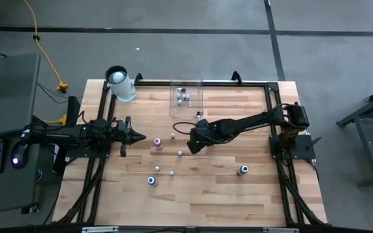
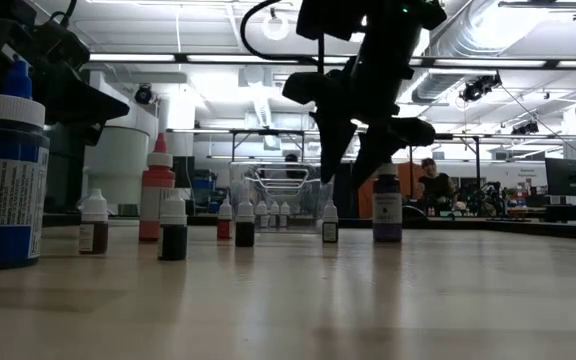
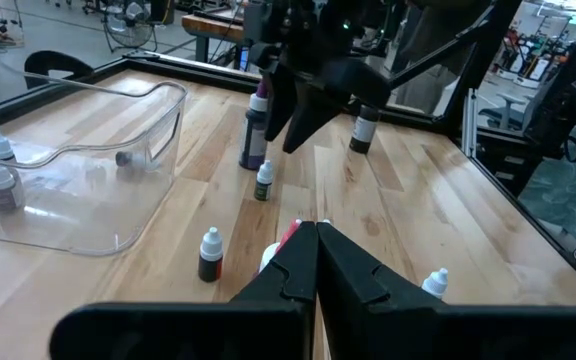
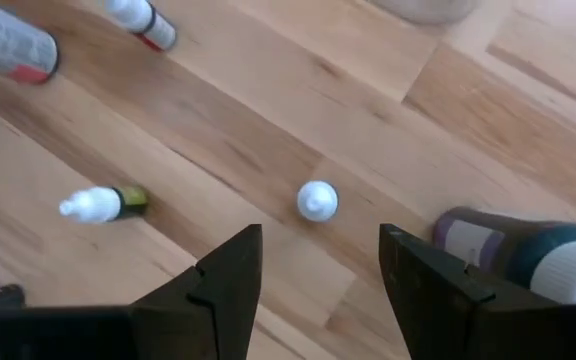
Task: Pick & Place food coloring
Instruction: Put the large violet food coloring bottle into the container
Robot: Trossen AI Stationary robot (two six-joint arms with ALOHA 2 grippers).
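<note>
A: Where's ur right gripper (image 1: 188,147)?

B: Mid-table, hanging above the wood, fingers partly open, nothing held. In my right wrist view a small white-capped bottle (image 4: 317,200) stands upright on the table just ahead of the gap between the fingers, not touching them.

A: And the left gripper (image 1: 140,139)?

B: Left side of the table, fingers pressed shut, tips together, nothing between them. A pink-red bottle (image 1: 158,142) sits just past the tips.

A: Rest of the food coloring?

B: Scattered. A few bottles are in the clear bin (image 1: 195,107) at the far edge of the table. Loose ones on the wood: one near the bin's near edge (image 1: 199,114), one by the pink-red one (image 1: 173,136), one w/ a blue cap near the front (image 1: 152,180), a larger one over to the right (image 1: 243,170). Low view shows several upright in a row, e.g. a dark one (image 2: 173,228). All stand upright in the right wrist view (image 4: 102,204).

A: Anything else?

B: Big white cylinder (image 1: 120,84) at the far left corner of the table.
</note>
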